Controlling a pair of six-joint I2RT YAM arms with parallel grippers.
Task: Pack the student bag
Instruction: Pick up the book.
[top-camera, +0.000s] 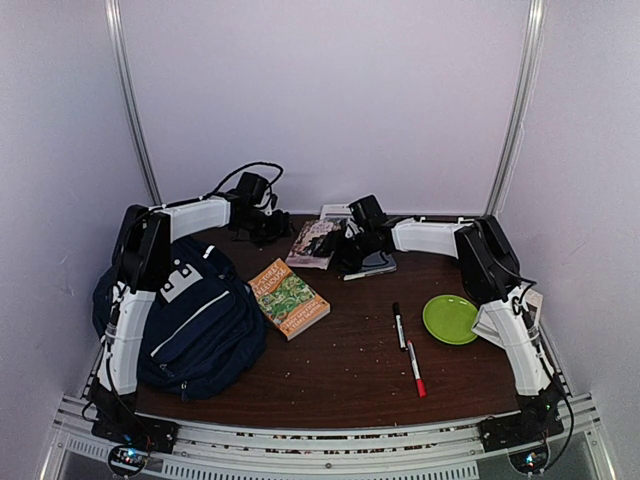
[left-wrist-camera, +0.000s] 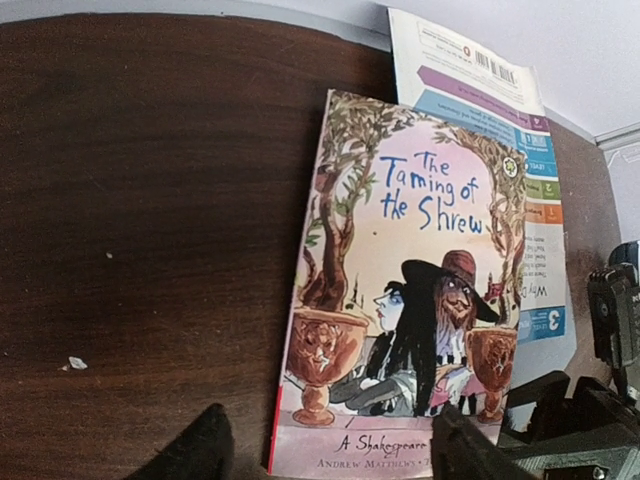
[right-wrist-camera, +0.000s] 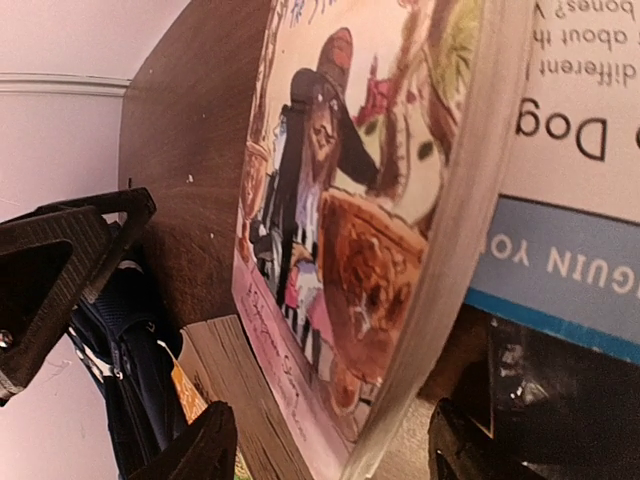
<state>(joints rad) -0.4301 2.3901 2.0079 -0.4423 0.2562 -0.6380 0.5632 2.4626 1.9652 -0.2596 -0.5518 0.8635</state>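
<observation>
The navy student bag (top-camera: 195, 325) with a white stripe lies at the table's left, partly under my left arm. A paperback, "The Taming of the Shrew" (left-wrist-camera: 410, 290), lies flat at the back centre (top-camera: 314, 243), on top of a white and blue booklet (left-wrist-camera: 480, 90). My left gripper (left-wrist-camera: 335, 455) is open, its fingers at the book's left side. My right gripper (right-wrist-camera: 330, 450) is open at the book's right edge (right-wrist-camera: 450, 250), which stands between its fingers. A second book with a green and orange cover (top-camera: 288, 297) lies beside the bag.
A black marker (top-camera: 398, 325) and a red-capped marker (top-camera: 416, 368) lie right of centre. A green plate (top-camera: 450, 318) sits near my right arm. A grey flat item with a pen (top-camera: 372, 266) lies under the right gripper. White walls enclose the table.
</observation>
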